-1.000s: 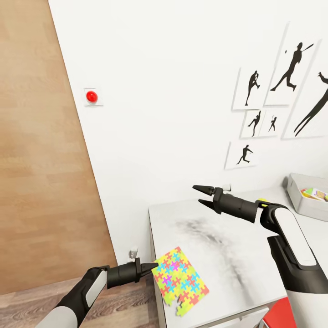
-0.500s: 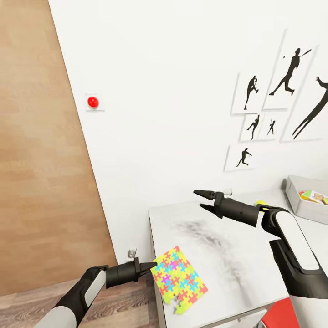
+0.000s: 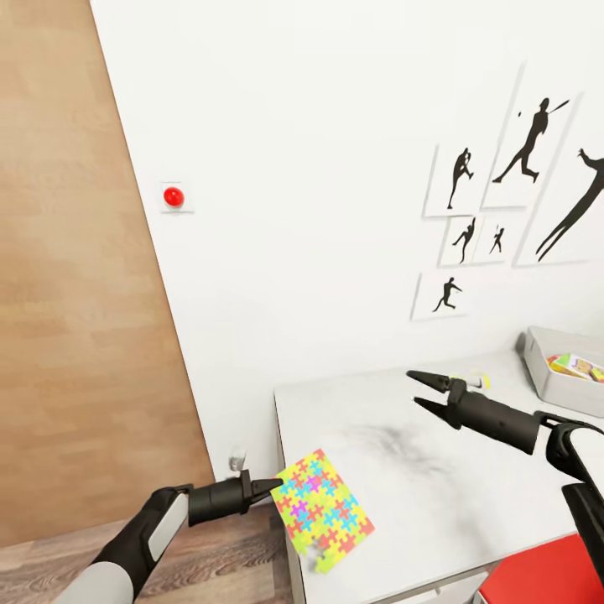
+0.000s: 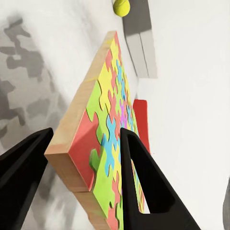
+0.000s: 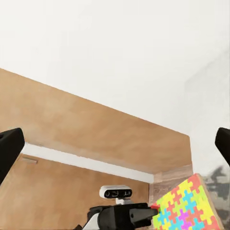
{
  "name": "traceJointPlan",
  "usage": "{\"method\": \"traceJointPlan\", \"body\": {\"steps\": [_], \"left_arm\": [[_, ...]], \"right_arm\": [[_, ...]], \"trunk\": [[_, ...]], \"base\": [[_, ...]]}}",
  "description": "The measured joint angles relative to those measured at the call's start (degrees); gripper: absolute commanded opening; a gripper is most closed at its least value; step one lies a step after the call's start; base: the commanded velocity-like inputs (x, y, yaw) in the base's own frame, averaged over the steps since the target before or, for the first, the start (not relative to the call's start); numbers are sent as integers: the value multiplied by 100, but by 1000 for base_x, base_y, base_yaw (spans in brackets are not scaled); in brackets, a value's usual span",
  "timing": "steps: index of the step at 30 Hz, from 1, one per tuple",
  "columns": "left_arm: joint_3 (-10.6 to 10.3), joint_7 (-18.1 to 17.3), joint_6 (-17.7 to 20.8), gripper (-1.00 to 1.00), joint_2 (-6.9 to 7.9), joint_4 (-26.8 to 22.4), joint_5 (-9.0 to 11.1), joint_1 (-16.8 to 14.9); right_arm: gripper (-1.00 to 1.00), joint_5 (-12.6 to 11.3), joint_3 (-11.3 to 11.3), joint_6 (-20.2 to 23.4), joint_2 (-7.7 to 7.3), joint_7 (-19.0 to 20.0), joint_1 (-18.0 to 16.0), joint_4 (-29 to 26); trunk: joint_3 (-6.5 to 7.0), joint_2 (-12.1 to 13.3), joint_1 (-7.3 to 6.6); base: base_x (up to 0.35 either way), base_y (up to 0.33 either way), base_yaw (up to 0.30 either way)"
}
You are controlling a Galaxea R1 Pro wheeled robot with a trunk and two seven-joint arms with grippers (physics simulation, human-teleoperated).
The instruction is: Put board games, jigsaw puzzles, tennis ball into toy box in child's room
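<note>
One jigsaw puzzle [image 3: 323, 512], a colourful sheet on a wooden backing, hangs tilted over the left front corner of the pale table [image 3: 403, 478]. My left gripper [image 3: 273, 486] is shut on its edge; in the left wrist view the black fingers [image 4: 143, 182] sit on either side of the puzzle [image 4: 108, 129]. My right gripper [image 3: 422, 391] hovers open above the table's back part, close to the tennis ball [image 3: 480, 380], which it partly hides. The toy box [image 3: 549, 382] stands at the far right with a bright printed box [image 3: 575, 366] inside. The right wrist view looks back at the puzzle [image 5: 189, 206].
A white wall with black silhouette pictures [image 3: 495, 210] runs behind the table. A red button plate [image 3: 174, 197] is on that wall, and a wooden panel [image 3: 75, 294] lies to the left. Something red [image 3: 545, 570] sits under the table's front right edge.
My right gripper has drawn back to the right, nearer the tennis ball. The puzzle has tilted a little more in the left gripper. The view has shifted slightly.
</note>
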Motion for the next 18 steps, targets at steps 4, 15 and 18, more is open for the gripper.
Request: {"method": "traceJointPlan", "body": {"steps": [4, 15, 18], "left_arm": [[9, -1, 11, -100, 90, -13, -4, 0], [96, -553, 203, -100, 1030, -25, 10, -13], [97, -583, 212, -100, 1056, -25, 9, -13]], "right_arm": [[100, -30, -795, -5, -33, 567, 312, -2], [100, -80, -2755, -2, -347, 2453, 1776, -6], [100, -81, -2785, -2, -321, 2494, 1826, -6]], "trunk": [[72, 161, -88], [270, 602, -330], [324, 723, -396]], "base": [[0, 0, 0], [0, 0, 0], [0, 0, 0]]}}
